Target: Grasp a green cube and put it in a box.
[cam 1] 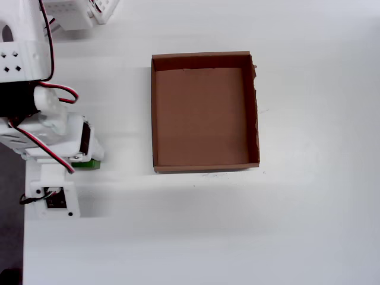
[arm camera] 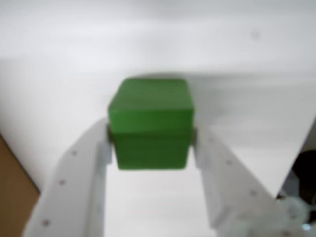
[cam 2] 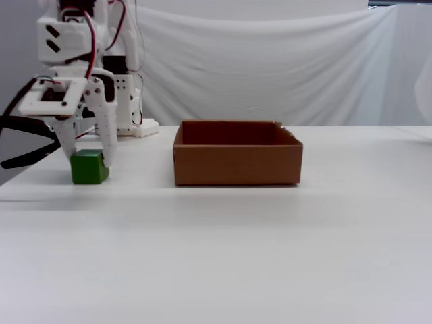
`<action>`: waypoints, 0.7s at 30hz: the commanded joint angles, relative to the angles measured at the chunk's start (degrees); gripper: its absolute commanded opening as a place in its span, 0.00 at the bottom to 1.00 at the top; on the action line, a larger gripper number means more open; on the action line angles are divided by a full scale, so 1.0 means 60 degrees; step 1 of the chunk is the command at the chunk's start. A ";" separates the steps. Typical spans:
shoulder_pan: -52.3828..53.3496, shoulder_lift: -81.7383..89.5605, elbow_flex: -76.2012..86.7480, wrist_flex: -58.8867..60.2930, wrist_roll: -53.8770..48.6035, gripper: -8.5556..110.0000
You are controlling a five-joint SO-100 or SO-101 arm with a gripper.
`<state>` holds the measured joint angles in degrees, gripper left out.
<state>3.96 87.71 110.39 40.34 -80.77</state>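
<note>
While the arm stands at the left side of the white table (cam 2: 270,243), its gripper (arm camera: 150,143) has both white fingers (arm camera: 88,173) pressed against opposite faces of the green cube (arm camera: 149,123), pinching it between them. In the wrist view the cube fills the middle of the picture, blurred, with a finger touching it on each side. In the fixed view the cube (cam 2: 89,167) sits low between the fingers, and its bottom face appears to rest on the table or hang just above it; the pictures do not settle which. From overhead only a sliver of the cube (cam 1: 86,164) shows, peeking out from under the gripper body.

The brown cardboard box (cam 1: 205,113) stands open and empty, well apart from the cube, to the right in both the overhead and fixed views. Its right wall has a ragged edge. Red and black wires (cam 1: 53,71) loop along the arm.

The step in hand looks like securing the grip and starting the lift. To do it well, the pinch should hold firm and square on the flat faces so the cube does not twist. The lift should go straight up, high enough to clear the near wall of the box (cam 2: 236,162), before swinging across. Release should come only once the cube is over the middle of the box floor
</note>
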 commanded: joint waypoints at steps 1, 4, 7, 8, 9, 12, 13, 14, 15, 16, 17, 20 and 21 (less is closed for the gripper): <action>-0.0132 0.0293 -0.0308 0.0190 0.0088 0.21; -0.0293 0.0571 -0.0923 0.1011 0.0366 0.21; -0.0439 0.0894 -0.1421 0.1758 0.0527 0.21; -0.0483 0.1025 -0.1523 0.1978 0.0557 0.21; -0.0527 0.1143 -0.1567 0.2095 0.0586 0.21; -0.0659 0.1523 -0.1567 0.2314 0.0718 0.20; -0.0703 0.1626 -0.1538 0.2388 0.0762 0.20; -0.0732 0.1729 -0.1479 0.2446 0.0791 0.20; -0.0732 0.1802 -0.1392 0.2446 0.0791 0.20; -0.0732 0.1875 -0.1260 0.2388 0.0806 0.21; -0.0732 0.1919 -0.1113 0.2300 0.0806 0.21; -0.0601 0.2007 -0.0659 0.1846 0.0806 0.21; -0.0557 0.2007 -0.0571 0.1729 0.0806 0.22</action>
<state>0.18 96.68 106.79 52.29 -76.20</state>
